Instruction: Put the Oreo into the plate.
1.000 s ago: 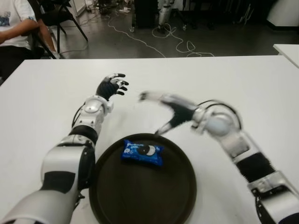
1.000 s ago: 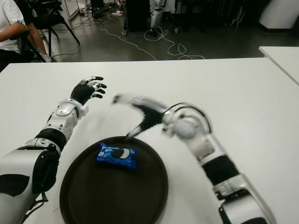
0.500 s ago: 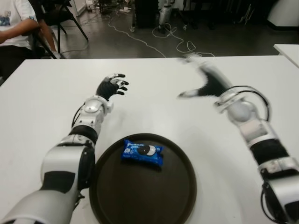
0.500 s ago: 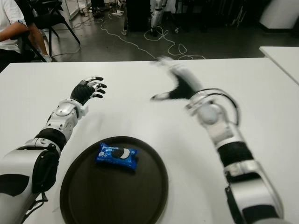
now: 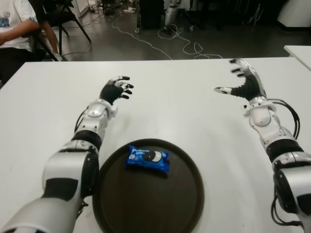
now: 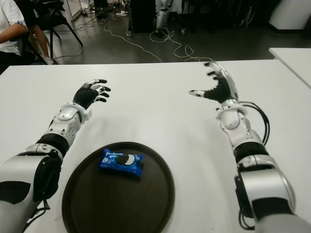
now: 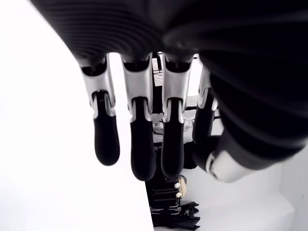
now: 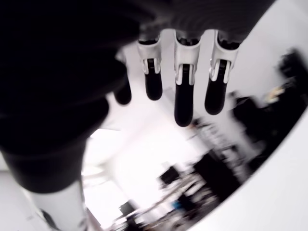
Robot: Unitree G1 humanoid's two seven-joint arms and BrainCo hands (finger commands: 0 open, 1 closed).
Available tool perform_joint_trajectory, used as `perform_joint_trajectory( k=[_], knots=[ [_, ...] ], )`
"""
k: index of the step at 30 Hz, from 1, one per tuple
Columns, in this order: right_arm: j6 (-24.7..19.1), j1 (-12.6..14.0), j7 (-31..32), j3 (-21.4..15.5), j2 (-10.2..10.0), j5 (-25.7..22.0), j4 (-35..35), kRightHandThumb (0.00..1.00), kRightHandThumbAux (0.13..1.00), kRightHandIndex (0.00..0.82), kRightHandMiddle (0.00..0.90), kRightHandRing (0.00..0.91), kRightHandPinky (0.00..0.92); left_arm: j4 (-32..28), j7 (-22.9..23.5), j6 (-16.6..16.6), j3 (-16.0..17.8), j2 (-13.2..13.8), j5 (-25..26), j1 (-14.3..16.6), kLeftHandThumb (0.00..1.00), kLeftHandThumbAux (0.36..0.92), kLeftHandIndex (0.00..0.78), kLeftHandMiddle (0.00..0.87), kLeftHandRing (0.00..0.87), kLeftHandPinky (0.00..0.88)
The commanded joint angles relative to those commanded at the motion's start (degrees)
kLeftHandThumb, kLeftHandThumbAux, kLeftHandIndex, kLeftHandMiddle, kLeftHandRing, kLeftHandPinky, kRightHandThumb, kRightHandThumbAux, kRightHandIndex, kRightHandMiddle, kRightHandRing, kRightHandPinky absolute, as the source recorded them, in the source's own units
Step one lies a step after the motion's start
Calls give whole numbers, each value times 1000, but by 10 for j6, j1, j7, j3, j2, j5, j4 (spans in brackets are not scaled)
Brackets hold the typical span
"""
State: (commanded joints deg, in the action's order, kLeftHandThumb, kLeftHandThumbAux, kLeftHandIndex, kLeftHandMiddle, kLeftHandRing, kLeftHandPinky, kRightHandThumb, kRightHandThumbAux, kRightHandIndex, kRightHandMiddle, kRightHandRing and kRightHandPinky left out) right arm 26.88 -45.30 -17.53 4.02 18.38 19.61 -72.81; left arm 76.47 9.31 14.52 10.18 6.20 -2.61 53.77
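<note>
Lying flat inside the dark round plate (image 5: 146, 204), the blue Oreo (image 5: 148, 158) pack sat toward the plate's far part, fully within the rim, so the task looked done as far as placement goes. Nothing was touching the pack.

Right robot hand (image 5: 244, 81) was raised over the white surface (image 5: 184, 111), well apart from the plate, far right side, palm turned inward w/ fingers spread and thumb out; right wrist view showed the fingers (image 8: 184, 91) straight, nothing between them. Prob. held up and clear bc it had no more business at the plate and staying away avoids nudging the pack.

Left robot hand (image 5: 116, 89) showed beyond the plate's left side, also apart from it, fingers loosely extended & holding nothing; left wrist view confirmed straight fingers (image 7: 143, 139), empty. It was raised, not touching the surface.

A person (image 5: 19, 29) sat at the far left corner, off the surface; cables (image 5: 160, 39) lay on the floor behind. Neither bore on the task.
</note>
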Motion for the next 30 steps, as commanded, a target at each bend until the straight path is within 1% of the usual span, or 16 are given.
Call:
perform_joint_trajectory(
  k=[4, 8, 11, 14, 17, 21, 27, 30],
  knots=[
    [-28, 0, 14, -12, -12, -15, -28, 0, 782, 200, 267, 266, 251, 0, 1, 4, -6, 1, -5, -1, 85, 663, 287, 460, 487, 478],
    [-41, -5, 35, -24, -15, -30, -34, 0, 769, 190, 260, 264, 245, 0, 2, 6, -8, 1, -7, -1, 76, 669, 285, 456, 480, 468],
    [-49, -9, 50, -33, -17, -42, -34, 10, 762, 180, 254, 261, 254, 0, 3, 8, -9, 1, -7, -1, 84, 672, 287, 470, 494, 479],
    [-53, -11, 56, -37, -17, -45, -34, 22, 760, 170, 247, 255, 257, 0, 3, 9, -9, 1, -8, -1, 89, 669, 295, 479, 501, 483],
    [-58, -16, 60, -44, -23, -54, -31, 27, 765, 163, 240, 249, 260, 0, 2, 4, -7, 1, -6, 1, 88, 673, 303, 475, 491, 465],
    [-65, -31, 67, -57, -36, -69, -29, 29, 770, 155, 229, 242, 256, 2, 3, 0, -4, 0, -4, 1, 83, 671, 302, 481, 495, 476],
    [-67, -37, 73, -57, -37, -74, -28, 36, 773, 149, 229, 241, 255, 2, 4, 0, -4, 0, -5, 0, 80, 659, 299, 476, 492, 478],
    [-67, -39, 82, -60, -39, -78, -28, 34, 774, 144, 220, 232, 242, 2, 3, 0, -5, 1, -7, 0, 94, 660, 296, 466, 483, 479]
  ],
)
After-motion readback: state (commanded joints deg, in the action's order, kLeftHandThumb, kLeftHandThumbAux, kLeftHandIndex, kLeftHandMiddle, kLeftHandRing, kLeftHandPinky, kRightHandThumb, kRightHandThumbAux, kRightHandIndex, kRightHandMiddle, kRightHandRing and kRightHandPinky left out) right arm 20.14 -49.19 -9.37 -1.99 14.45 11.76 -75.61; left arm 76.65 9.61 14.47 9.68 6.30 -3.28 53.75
